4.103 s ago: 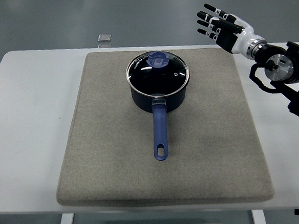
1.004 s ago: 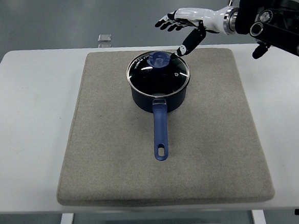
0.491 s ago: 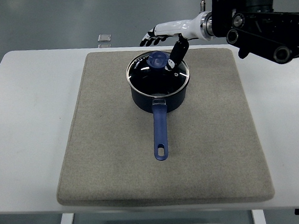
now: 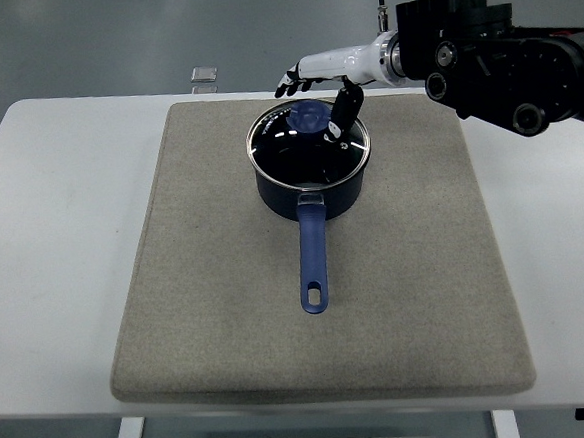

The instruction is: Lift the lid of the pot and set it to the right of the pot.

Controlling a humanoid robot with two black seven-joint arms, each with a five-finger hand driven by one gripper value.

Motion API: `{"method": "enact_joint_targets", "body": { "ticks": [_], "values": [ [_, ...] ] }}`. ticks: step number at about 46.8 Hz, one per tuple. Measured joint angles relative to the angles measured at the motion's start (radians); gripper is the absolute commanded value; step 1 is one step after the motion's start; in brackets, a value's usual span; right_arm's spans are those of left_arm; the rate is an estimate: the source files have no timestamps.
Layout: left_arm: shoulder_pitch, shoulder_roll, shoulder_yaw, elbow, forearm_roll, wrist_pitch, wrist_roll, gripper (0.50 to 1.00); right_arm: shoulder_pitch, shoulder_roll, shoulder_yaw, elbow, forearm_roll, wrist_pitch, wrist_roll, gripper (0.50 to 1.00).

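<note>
A dark blue pot (image 4: 310,183) with a long blue handle (image 4: 313,263) stands on the grey mat (image 4: 206,285), handle pointing toward me. Its glass lid (image 4: 308,146) with a blue knob (image 4: 310,114) rests on the pot. My right hand (image 4: 315,95) reaches in from the upper right and hovers over the knob, fingers spread on its far side and the thumb (image 4: 342,111) hanging down on its right side. The hand holds nothing. The left arm is out of view.
The mat covers most of the white table (image 4: 51,216). A small clear object (image 4: 203,76) lies at the table's far edge. My right arm's black forearm (image 4: 501,59) spans the upper right above the table.
My right hand has swung in from the far right to over the lid's knob and lowered toward it. The pot and lid have not moved.
</note>
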Motion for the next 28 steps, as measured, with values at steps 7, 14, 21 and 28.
{"method": "enact_joint_targets", "body": {
  "ticks": [7, 14, 21, 28],
  "values": [
    [-0.001, 0.0, 0.0, 0.0, 0.0, 0.0, 0.0, 1.0, -0.001, 0.0, -0.002, 0.0, -0.011, -0.006, 0.0, 0.901],
    [-0.001, 0.0, 0.0, 0.0, 0.0, 0.0, 0.0, 1.0, -0.002, 0.0, -0.003, 0.0, -0.012, -0.007, 0.0, 0.86],
    [-0.001, 0.0, 0.0, 0.0, 0.0, 0.0, 0.0, 1.0, -0.002, 0.0, -0.022, 0.0, -0.013, -0.008, 0.001, 0.809],
    [-0.001, 0.0, -0.001, 0.0, 0.0, 0.0, 0.0, 1.0, -0.002, 0.0, -0.023, 0.0, -0.013, -0.008, 0.001, 0.801]
  ]
}}
